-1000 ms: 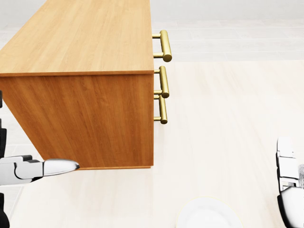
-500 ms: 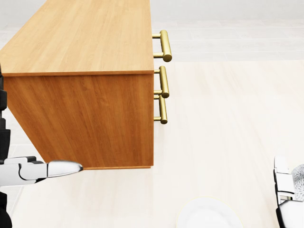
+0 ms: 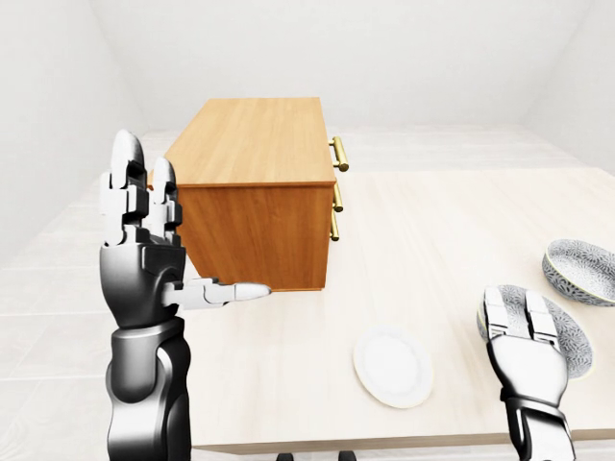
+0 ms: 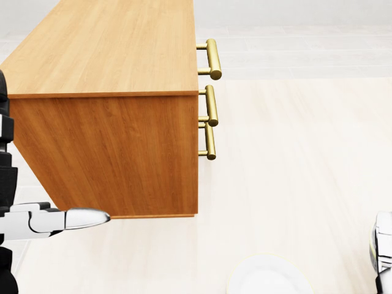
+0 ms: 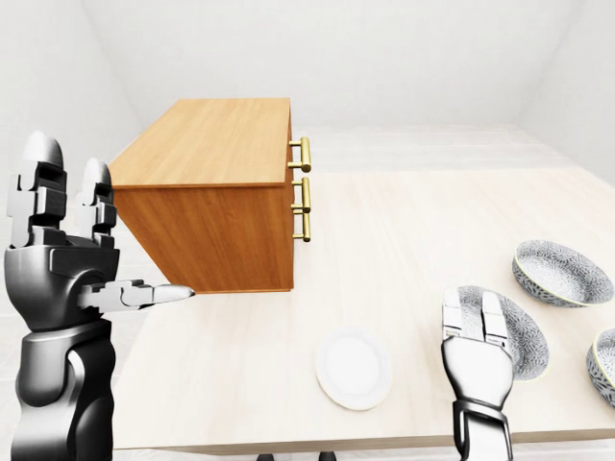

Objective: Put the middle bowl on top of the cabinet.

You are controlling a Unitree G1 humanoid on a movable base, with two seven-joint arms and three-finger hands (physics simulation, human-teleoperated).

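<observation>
A wooden cabinet [image 3: 255, 192] is set on the pale surface [image 5: 423, 230] toward the upper left of the eye views, and three brass handles [image 4: 212, 58] are seen on its right-hand face. The left hand [image 3: 144, 264] is held upright just beside the cabinet's lower left corner, with its fingers [image 3: 125, 182] stretched upward and the thumb pointed to the right; it is spread, and nothing is gripped by it. Three patterned bowls are laid out at the right of the right-eye view: a far bowl [image 5: 562, 274], the middle bowl [image 5: 524, 336] and a near bowl [image 5: 605, 370] that is cut by the right edge. The middle bowl is found on the surface, well apart from the cabinet. The right hand [image 5: 478, 360] is seen at the bottom right, its fingers [image 5: 455, 317] held straight and side by side, their tips overlapping the middle bowl's left rim; nothing is enclosed by it, and whether the bowl is touched cannot be told. A white plate [image 5: 354, 368] is laid flat to the left of the right hand.
</observation>
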